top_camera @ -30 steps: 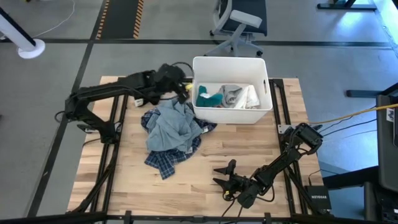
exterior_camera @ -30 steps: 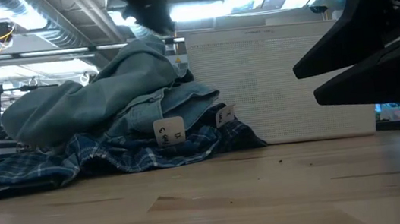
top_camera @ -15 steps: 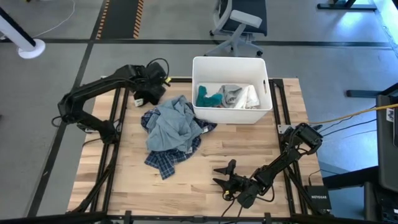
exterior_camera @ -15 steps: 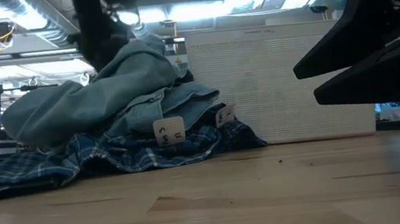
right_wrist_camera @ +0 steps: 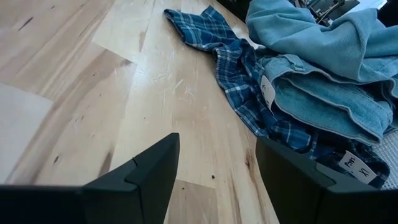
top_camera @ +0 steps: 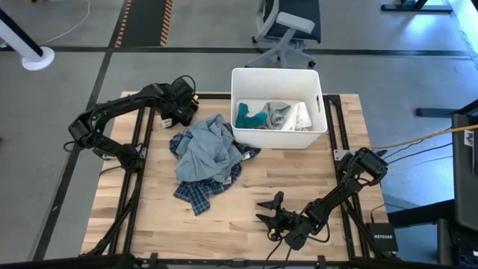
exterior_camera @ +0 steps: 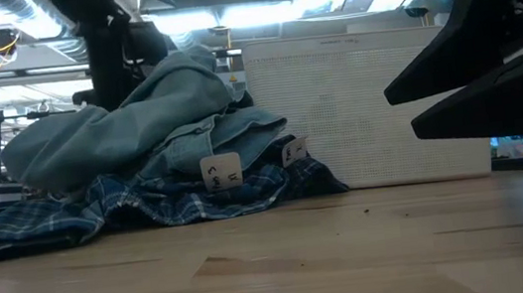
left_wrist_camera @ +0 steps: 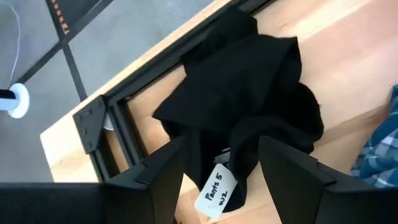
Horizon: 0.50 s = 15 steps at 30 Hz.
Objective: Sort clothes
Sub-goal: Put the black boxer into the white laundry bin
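1. Clothes lie in three places: a black garment point(left_wrist_camera: 249, 99) under the left gripper point(left_wrist_camera: 217, 168), a pile at the table's middle, and more in the white bin point(top_camera: 278, 78).
2. Left gripper point(top_camera: 181, 112), upper left of the high view, hovers with fingers spread and nothing between them. In its wrist view the black garment sits crumpled on the wood at the table's corner, a white tag point(left_wrist_camera: 216, 191) with partly unreadable handwriting at its lower edge.
3. Right gripper point(top_camera: 267, 211), lower centre of the high view, rests low near the table's front edge, jaws parted and empty. In the low view it is a dark shape point(exterior_camera: 481, 59) cut off at the right edge.
4. Light blue-grey garment point(top_camera: 205, 149) lies heaped on the dark blue plaid garment point(top_camera: 200, 193), just left of the bin. Two small tags show in the low view; their writing is too small to read.
5. Inside the bin, a teal garment point(top_camera: 250, 118) and a white garment point(top_camera: 293, 116) show; what lies beneath is hidden.
6. Wooden table point(top_camera: 291, 179) carries everything; the low view hides the bin's contents behind its wall point(exterior_camera: 366, 104).
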Motion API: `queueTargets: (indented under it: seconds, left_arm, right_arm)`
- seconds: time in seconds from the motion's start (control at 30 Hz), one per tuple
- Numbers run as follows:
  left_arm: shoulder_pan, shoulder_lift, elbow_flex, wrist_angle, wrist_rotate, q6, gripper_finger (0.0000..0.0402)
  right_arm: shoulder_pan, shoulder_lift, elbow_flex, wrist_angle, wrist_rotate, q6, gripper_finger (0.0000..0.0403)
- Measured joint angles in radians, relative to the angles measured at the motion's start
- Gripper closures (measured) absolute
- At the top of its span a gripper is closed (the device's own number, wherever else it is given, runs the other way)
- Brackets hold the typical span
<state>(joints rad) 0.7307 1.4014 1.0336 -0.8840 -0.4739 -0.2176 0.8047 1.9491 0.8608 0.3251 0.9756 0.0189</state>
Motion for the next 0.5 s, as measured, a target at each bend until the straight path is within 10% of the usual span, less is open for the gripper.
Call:
queueTargets:
  seconds: [0.5]
  left_arm:
    - [0.003, 0.046, -0.137, 0.133, 0.03, 0.043, 0.0201]
  right_arm:
    - [0.0, 0.0, 0.0, -0.005, 0.01, 0.002, 0.0171]
